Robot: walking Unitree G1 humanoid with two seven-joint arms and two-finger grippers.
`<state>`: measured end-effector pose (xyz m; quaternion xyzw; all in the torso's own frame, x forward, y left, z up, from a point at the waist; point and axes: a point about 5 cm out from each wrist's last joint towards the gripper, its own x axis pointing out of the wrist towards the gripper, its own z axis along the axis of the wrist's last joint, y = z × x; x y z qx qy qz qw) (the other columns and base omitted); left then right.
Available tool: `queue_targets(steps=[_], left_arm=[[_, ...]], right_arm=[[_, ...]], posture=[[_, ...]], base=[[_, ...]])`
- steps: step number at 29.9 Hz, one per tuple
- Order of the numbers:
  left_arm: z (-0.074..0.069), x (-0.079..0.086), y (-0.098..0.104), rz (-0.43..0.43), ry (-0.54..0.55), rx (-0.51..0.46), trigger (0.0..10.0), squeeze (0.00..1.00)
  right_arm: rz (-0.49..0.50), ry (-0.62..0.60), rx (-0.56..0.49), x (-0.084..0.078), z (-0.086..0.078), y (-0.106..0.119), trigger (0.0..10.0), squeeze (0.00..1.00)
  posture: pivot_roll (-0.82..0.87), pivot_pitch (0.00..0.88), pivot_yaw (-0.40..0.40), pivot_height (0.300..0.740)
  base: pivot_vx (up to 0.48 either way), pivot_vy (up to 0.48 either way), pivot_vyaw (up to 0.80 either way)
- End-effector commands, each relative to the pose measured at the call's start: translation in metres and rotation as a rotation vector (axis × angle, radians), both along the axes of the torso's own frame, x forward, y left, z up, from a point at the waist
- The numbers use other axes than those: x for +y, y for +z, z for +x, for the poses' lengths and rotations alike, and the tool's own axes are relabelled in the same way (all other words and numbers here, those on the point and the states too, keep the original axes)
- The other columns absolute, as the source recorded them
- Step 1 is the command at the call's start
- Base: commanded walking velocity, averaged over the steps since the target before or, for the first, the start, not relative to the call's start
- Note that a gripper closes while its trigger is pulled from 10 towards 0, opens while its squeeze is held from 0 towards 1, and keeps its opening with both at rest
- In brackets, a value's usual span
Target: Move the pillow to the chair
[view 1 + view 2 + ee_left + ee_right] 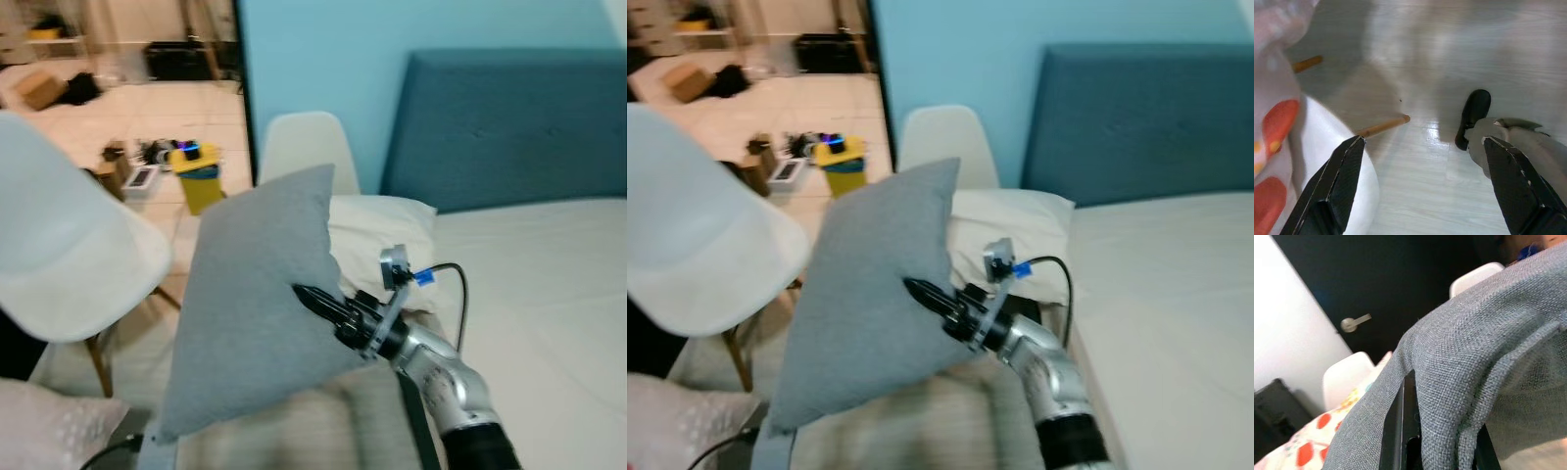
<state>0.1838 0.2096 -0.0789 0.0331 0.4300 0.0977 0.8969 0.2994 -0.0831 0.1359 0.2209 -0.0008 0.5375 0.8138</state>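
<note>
Gripping the grey woven fabric pillow [257,294] by its edge, my right gripper [312,298] holds it aloft just right of the white moulded plastic chair [69,255], so the lift is done and placing it remains.

Silver right arm [446,377], black gripper [312,299] fingers (blk cable, blue tag).
</note>
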Motion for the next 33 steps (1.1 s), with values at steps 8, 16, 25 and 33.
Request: queue_targets(steps=[8, 16, 25, 33], left_arm=[[0.022, -0.003, 0.012, -0.011, -0.029, -0.092, 10.0, 0.00], [0.058, -0.008, 0.036, -0.024, -0.022, -0.241, 10.0, 0.00], [0.090, -0.016, 0.061, -0.052, -0.029, -0.375, 10.0, 0.00], [0.102, -0.024, 0.072, -0.060, -0.065, -0.443, 10.0, 0.00]], right_arm=[[0.014, -0.148, -0.028, -0.004, 0.020, 0.013, 10.0, 0.00], [0.022, -0.084, -0.086, 0.000, 0.014, 0.022, 10.0, 0.00], [-0.005, -0.039, -0.105, 0.009, 0.009, 0.020, 10.0, 0.00], [-0.006, -0.143, -0.062, 0.002, 0.018, 0.018, 10.0, 0.00]], posture=[[0.03, 0.070, -0.011, 0.740], [0.03, 0.071, -0.010, 0.740], [0.03, 0.077, 0.000, 0.740], [0.03, 0.081, 0.005, 0.740]], base=[[0.132, 0.000, 0.20], [0.399, 0.000, 0.71], [0.420, 0.000, 0.75], [0.425, 0.000, 0.38]])
